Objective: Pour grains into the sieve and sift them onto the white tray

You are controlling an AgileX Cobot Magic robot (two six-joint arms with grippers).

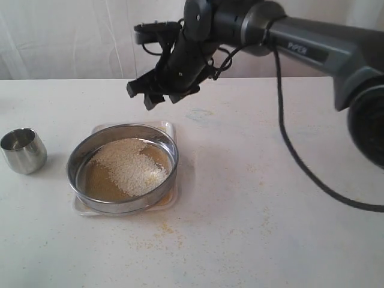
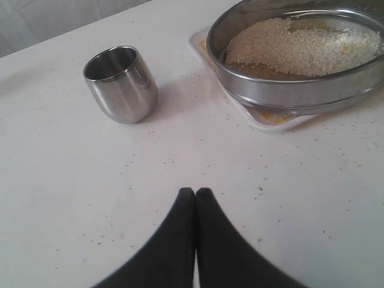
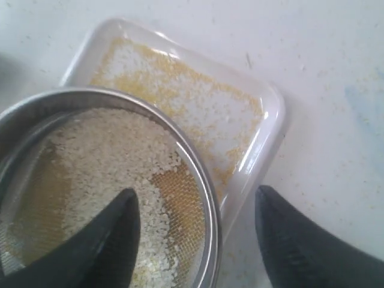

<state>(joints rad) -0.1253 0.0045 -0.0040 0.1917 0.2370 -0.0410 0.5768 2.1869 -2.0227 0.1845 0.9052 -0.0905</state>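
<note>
Sieve [image 1: 120,206] holding pale coarse grains [image 1: 129,165], seated on white tray [image 3: 273,120] dusted with yellow meal, apparently mid-sifting; right gripper [image 3: 197,201] hangs half open and empty above its rim, left gripper [image 2: 195,195] closed on nothing; next move likely requires straddling and clamping that rim to shake.

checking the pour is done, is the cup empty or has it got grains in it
Looks empty: the upright cup shows only bare steel inside, and the grains lie in the sieve.
</note>
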